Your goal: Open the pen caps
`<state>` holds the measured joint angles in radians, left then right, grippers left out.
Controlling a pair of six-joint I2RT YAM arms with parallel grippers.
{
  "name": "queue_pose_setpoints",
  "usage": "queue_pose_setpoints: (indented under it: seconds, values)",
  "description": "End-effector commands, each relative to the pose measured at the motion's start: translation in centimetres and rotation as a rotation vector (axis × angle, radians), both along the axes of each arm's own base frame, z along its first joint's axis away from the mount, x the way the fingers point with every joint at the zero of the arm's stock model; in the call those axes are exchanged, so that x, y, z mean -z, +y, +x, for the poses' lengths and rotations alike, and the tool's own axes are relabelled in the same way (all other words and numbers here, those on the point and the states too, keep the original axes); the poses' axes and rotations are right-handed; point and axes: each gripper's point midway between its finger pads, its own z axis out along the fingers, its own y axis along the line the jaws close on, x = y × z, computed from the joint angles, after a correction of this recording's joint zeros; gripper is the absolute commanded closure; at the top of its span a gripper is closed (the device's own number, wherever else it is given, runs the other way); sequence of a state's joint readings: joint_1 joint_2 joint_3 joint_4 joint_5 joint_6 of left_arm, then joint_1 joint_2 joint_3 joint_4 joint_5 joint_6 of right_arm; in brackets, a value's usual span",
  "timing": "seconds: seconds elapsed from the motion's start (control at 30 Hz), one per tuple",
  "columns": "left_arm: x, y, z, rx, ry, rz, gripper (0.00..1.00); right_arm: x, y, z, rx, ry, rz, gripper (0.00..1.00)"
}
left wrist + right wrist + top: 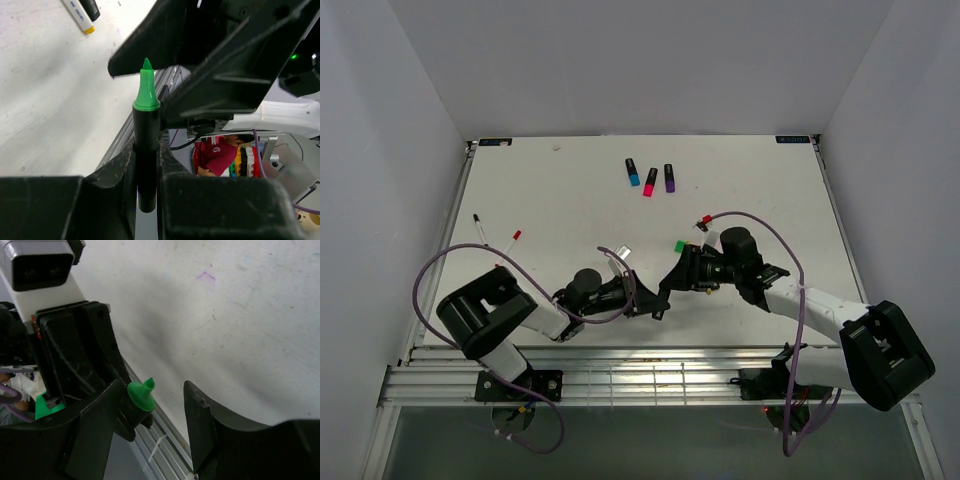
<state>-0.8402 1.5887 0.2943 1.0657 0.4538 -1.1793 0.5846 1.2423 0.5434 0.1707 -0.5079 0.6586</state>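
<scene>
**Green cap is off, and more little caps wait**

From above, the small green plastic cap [678,245] is off its pen and just beside the right end effector [686,270]. I cannot tell if it lies on the white surface [570,190] or leans on the arm. The left end effector [645,297] meets the right one near the middle. Far back lie three stubby markers wearing a blue cap [635,181], a pink cap [649,190] and a purple cap [670,185]. On the left lie two thin white pens, one with a tiny black cap [476,216] and one with a tiny red cap [517,235]. These caps look light, hard and smooth, so they may slip. The tiny ones give very little to pinch.

From the left wrist, the left end effector [146,170] is clenched on the stubby black marker body [146,145]. It holds it low down and upright. The bare green tip [146,87] points up. That looks like a good hold: the body is stiff and will not bend.

From the right wrist, the right end effector [156,410] has its jaws apart and grasps nothing. The green tip sits in the gap, close to one finger. A green bit low on the left may be the cap, but I cannot tell.

For the next cap, I would pinch the chunky sides of the cap and hold the body near its middle. Then I would pull straight along the pen, because a snug cap likely pops off suddenly.
</scene>
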Motion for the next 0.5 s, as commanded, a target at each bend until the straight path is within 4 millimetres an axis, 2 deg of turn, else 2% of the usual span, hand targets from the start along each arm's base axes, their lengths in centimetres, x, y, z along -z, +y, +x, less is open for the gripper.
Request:
queue_pose_setpoints:
  seconds: [0.0, 0.3, 0.47]
  values:
    - [-3.5, -1.1, 0.6, 0.011, -0.066, -0.128, 1.0, -3.3, 1.4, -0.9, -0.044, -0.043, 0.158, 0.41]
    - [-3.7, -1.6, 0.9, 0.004, -0.036, -0.19, 1.0, -3.8, 1.6, -1.9, -0.046, -0.019, 0.222, 0.52]
    - [-4.3, -1.4, 1.0, -0.01, -0.052, -0.223, 1.0, -3.2, 1.3, -2.4, -0.029, 0.008, 0.235, 0.69]
